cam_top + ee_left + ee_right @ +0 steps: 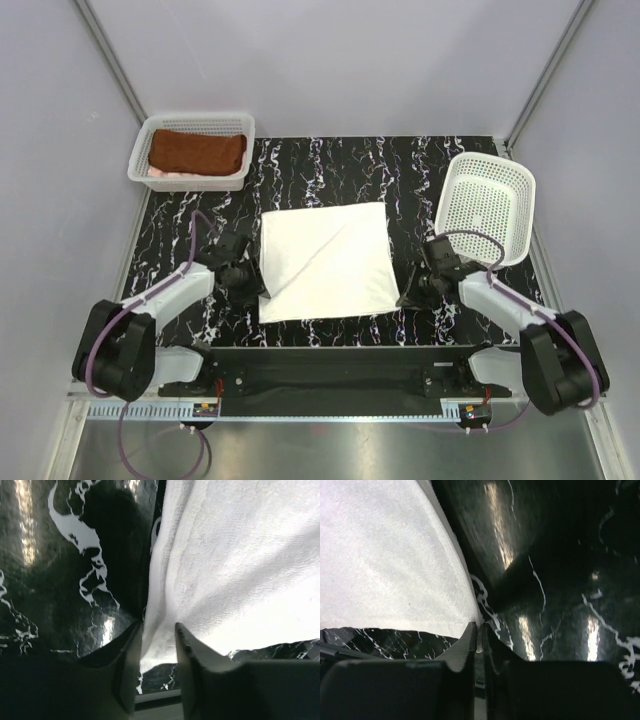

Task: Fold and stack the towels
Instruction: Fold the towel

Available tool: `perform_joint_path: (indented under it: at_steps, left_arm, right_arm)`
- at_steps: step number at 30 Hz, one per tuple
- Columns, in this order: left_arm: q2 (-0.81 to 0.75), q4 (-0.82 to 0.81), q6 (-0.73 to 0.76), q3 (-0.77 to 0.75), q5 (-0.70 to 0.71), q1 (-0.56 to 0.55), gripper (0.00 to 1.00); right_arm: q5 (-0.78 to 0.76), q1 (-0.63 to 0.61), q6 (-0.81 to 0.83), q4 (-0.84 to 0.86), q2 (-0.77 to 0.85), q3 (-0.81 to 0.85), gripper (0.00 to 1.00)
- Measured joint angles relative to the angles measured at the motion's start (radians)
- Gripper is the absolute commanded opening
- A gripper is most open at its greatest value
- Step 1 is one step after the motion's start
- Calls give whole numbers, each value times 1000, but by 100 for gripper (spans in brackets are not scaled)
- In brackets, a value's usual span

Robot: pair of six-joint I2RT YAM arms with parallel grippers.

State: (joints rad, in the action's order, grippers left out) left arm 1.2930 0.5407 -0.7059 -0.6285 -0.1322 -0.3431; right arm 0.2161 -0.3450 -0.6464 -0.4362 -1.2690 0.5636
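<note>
Step in hand: folding the white towel [325, 262]. It is lying spread on the worktop [330, 165], with one diagonal crease showing across it. Judging from this, the first fold is only starting.

Left gripper [262, 291] is sitting at the towel's near-left corner. From its wrist view the jaws are standing partly open, with the thick cloth edge sitting in the gap between them, so I am not reading this as a pinch on the towel.

Right gripper [405, 297] is sitting at the towel's near-right corner. Its jaws are showing only a slit, and the corner tip is running right into that slit. It is looking like a pinch on the cloth, though how much cloth is caught I cannot tell.

Next move, as I am judging it: the left arm moving to the towel's far-left corner while the towel stays spread flat. A thin hold at the right corner could slip.

Containers:
- Left basket [243, 122], beyond the towel's far-left corner: holding the brown towel [197, 152], folded, with the pink towel [165, 173] peeking out beneath it at the near-left side.
- Right basket [521, 195], off the towel's far-right corner: tipped up with its inside facing the overhead camera, and nothing is showing in it.
</note>
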Motion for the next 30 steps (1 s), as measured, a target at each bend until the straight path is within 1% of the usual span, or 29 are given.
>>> perform_joint_path:
  at_steps: [2,4,6,8,10,11,13,14,16,18,20,21,25,28,30]
  left_arm:
    - [-28,24,-5,-2,3,-4,50]
    - [-34,66,1,-27,16,5,52]
    - [-9,121,31,-101,34,25,54]
    - [38,142,70,-211,39,60,55]
    - [92,129,113,-322,40,89,56]
    - [134,114,141,-394,39,104,57]
    - [216,92,184,-503,37,119,57]
    - [266,84,206,-562,35,125,57]
    - [374,77,243,-665,30,134,57]
    - [477,74,278,-747,27,140,59]
    - [561,80,308,-801,26,142,59]
    - [593,89,320,-823,26,144,60]
    - [676,100,352,-891,26,151,59]
    - [727,101,370,-951,18,156,59]
    - [764,93,377,-993,3,160,56]
  right_arm:
    - [-10,-6,-37,-35,74,-26,39]
    - [-18,-9,-61,-76,128,-30,47]
    - [-26,-9,-68,-113,155,-15,49]
    - [-42,-9,-66,-152,157,36,49]
    - [-55,-9,-44,-160,129,119,48]
    - [-59,-9,-29,-152,99,172,46]
    - [-66,-8,11,-134,5,290,42]
    - [-67,-9,29,-116,-54,351,39]
    - [-65,-9,61,-87,-176,464,36]
    - [-51,-9,76,-46,-268,521,32]
    - [-32,-10,82,-31,-318,525,29]
    - [-24,-11,81,-32,-333,516,27]
    - [-5,-28,77,-48,-339,422,20]
    - [-2,-52,69,-55,-332,353,19]
    - [-5,-71,58,-60,-315,285,18]
